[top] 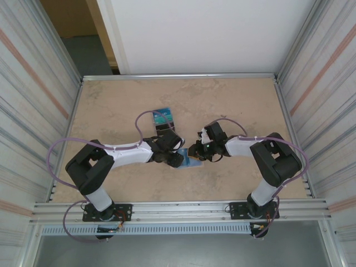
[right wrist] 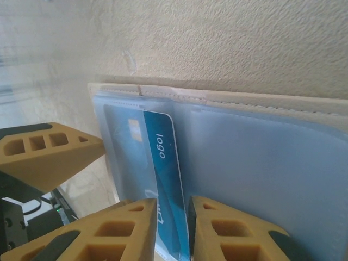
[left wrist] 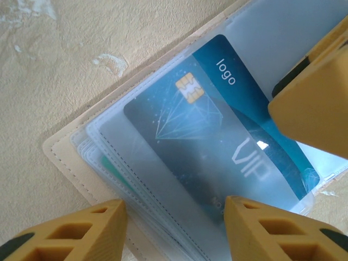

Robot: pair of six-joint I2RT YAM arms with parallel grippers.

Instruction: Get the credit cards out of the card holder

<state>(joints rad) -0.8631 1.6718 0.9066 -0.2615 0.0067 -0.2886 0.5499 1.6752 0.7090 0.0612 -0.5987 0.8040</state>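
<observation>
Tan, mottled tabletop (top: 111,105) boxed in by ribbed metal walls (top: 33,83) left and right, white panel (top: 211,33) behind, aluminium rail (top: 183,210) along the near edge. Two arms trailing purple cables (top: 55,150), meeting at table centre and hiding most of what lies beneath from above.

Under them, beige card holder (left wrist: 58,156). Lies open and flat on the table, stitched edge outward, stack of frosted plastic sleeves inside. Blue credit card (left wrist: 217,136) with gold chip, "logo" and "VIP" lettering. Sits partway out of a sleeve: inner part dulled behind frosted plastic, outer strip bare and bright.

Left gripper (left wrist: 173,209): hovers over the holder, yellow fingers about half spread, straddling the sleeves, nothing clasped between them. Impossible to tell whether touching the plastic.

Right gripper (right wrist: 174,205): at the card's bare edge, fingers set to a narrow slot with the card's edge showing in the gap. Merely framed, not pinched. Bare edge of the card partly blocked in the left wrist view by one right finger.

Beyond the left wrist, apart from the holder, pile of loose cards (top: 163,118): blue, teal and dark.
</observation>
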